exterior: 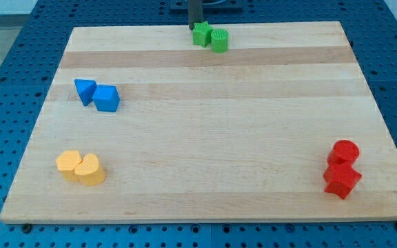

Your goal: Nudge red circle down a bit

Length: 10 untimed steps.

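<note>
**Hardly begun: red circle still waits at the board's lower right**

So far nothing shows of the nudge itself. My tip (194, 26) stands at the board's (205, 138) top edge, at about 12 o'clock from the board's middle, touching or just beside the green star (201, 34), with the green cylinder (219, 40) next to that on the view's right. It is a plain rod with no jaws, so it neither spreads nor pinches; it holds nothing.

The red circle (344, 151) sits far off, at about 4 o'clock from the board's middle, near the right edge. It is a short, round, bright red block lying flat. Directly at its 6 o'clock, touching it as far as I can tell, is the red star (341, 180).

By my judgement the whole task is left to do: the tip must cross the board to the circle's 12 o'clock side and press it gently toward the view's bottom. The star is in the way, so a push will likely move both, or turn the circle aside.

The blue pair (96, 94) and yellow pair (80, 167) lie well apart at 9 and 8 o'clock.
</note>
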Motion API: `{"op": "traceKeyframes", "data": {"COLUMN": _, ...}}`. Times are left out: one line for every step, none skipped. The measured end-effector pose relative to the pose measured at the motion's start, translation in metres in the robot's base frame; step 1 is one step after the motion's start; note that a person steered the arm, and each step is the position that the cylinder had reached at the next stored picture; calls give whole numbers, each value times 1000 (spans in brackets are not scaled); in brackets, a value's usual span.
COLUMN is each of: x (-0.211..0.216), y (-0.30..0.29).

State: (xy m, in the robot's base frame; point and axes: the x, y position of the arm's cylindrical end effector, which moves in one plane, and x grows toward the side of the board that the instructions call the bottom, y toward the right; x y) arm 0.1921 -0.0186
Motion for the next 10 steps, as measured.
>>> {"op": "traceKeyframes", "data": {"x": 1, "y": 14}}
{"op": "traceKeyframes", "data": {"x": 3, "y": 15}}
{"op": "traceKeyframes", "data": {"x": 13, "y": 13}}
{"op": "traceKeyframes", "data": {"x": 28, "y": 13}}
{"op": "traceKeyframes", "data": {"x": 48, "y": 11}}
{"op": "traceKeyframes", "data": {"x": 65, "y": -4}}
{"op": "traceKeyframes", "data": {"x": 80, "y": -24}}
{"op": "traceKeyframes", "data": {"x": 99, "y": -25}}
{"op": "traceKeyframes", "data": {"x": 119, "y": -23}}
{"op": "traceKeyframes", "data": {"x": 143, "y": -23}}
